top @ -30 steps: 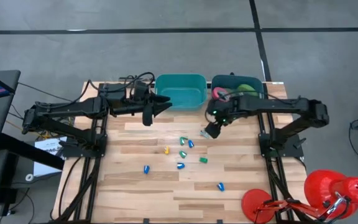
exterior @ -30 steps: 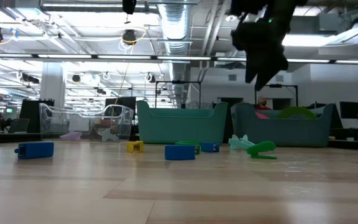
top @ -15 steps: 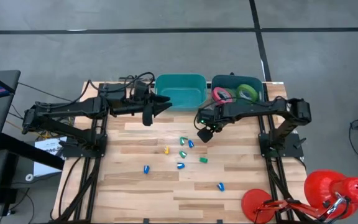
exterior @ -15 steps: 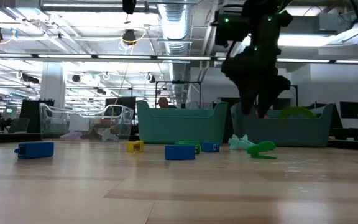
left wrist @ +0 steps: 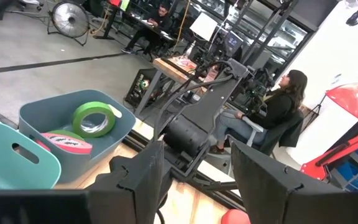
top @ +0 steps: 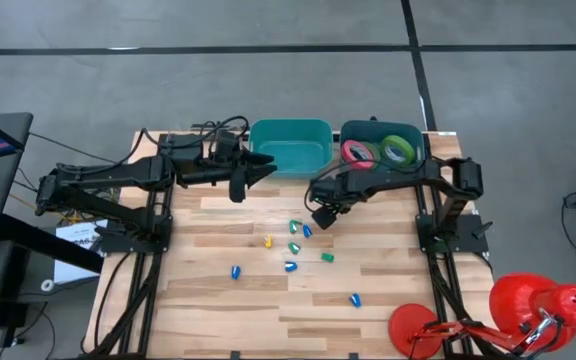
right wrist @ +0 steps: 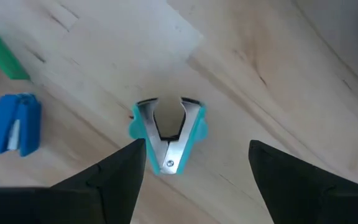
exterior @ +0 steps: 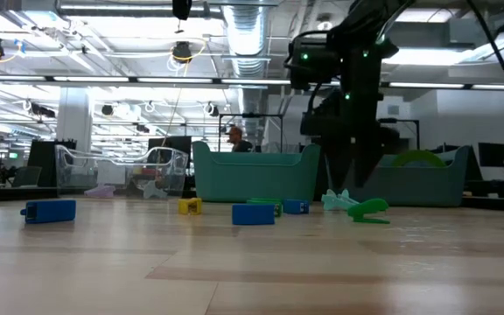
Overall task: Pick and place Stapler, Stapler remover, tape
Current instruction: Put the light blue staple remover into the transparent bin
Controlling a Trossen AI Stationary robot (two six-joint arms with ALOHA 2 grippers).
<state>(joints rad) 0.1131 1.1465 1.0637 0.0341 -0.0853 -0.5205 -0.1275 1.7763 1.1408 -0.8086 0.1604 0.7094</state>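
A teal staple remover [right wrist: 168, 134] lies flat on the wooden table [top: 218, 300], just in front of the right bin. My right gripper [top: 320, 217] points down right above it, open, one finger on either side and not touching; in the low view the gripper [exterior: 346, 178] hangs just over the remover [exterior: 339, 200]. A pink tape roll [top: 357, 152] and a green tape roll [top: 399, 148] lie in the right bin [top: 418, 135]. Several small staplers lie mid-table, among them a blue one [right wrist: 14, 123]. My left gripper [top: 255, 172] hovers open and level by the left bin [top: 290, 128].
Small staplers are scattered across the middle: yellow [top: 268, 241], green [top: 326, 257], blue [top: 235, 271] and blue [top: 355, 298]. Both bins stand along the far edge. A red object [top: 538, 305] sits past the table's near right corner. People sit in the room beyond.
My right gripper has come down from in front of the right bin toward the staple remover, shifting a little toward the table's left, and has tipped steeper downward with a roll of the wrist. It stays open. Its arm no longer covers the tape rolls.
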